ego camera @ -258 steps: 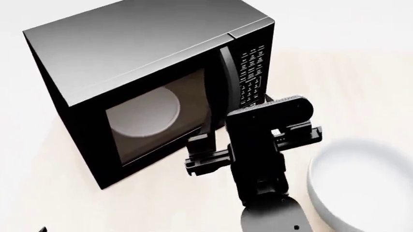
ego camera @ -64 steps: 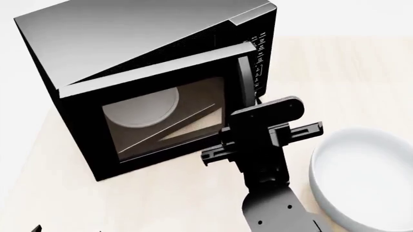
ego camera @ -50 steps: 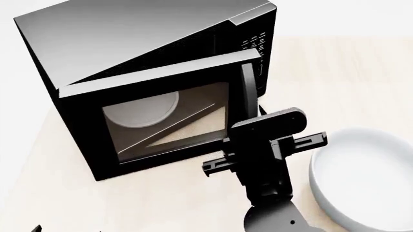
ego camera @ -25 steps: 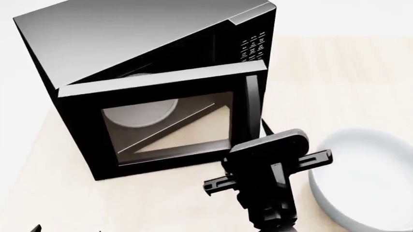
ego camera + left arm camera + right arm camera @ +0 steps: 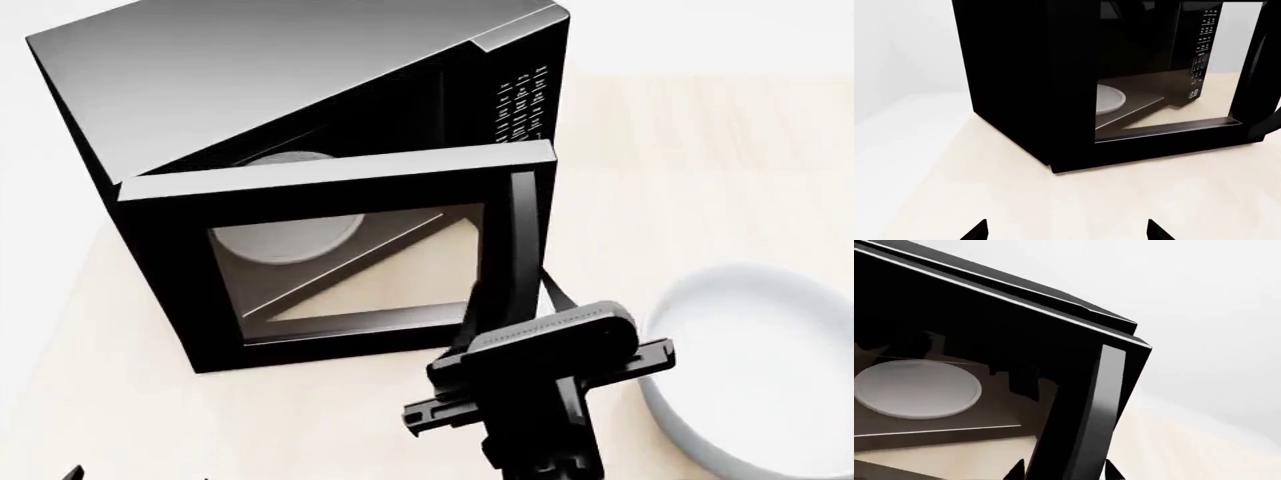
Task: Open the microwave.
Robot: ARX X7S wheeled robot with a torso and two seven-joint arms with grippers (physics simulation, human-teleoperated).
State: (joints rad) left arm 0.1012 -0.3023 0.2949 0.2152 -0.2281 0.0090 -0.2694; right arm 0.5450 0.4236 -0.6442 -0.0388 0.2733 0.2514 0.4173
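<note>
The black microwave (image 5: 267, 90) stands on the pale table, its glass-windowed door (image 5: 347, 260) swung partly out from the body. Its button panel (image 5: 521, 100) shows behind the door's free edge. A pale round plate (image 5: 287, 235) lies inside. My right gripper (image 5: 505, 322) is at the lower end of the vertical handle (image 5: 523, 240). In the right wrist view its fingertips (image 5: 1017, 471) sit against both sides of the handle (image 5: 1087, 410), so the gripper (image 5: 1064, 471) is shut on it. My left gripper (image 5: 1066, 231) hangs open and empty, short of the microwave (image 5: 1021, 75).
A large white bowl (image 5: 761, 370) sits on the table (image 5: 667, 150) just right of my right arm. The table's left edge (image 5: 54, 300) runs close beside the microwave's left side. White floor or wall lies beyond the table.
The door has swung further out from the microwave body. My right gripper has moved toward me with the handle in it.
</note>
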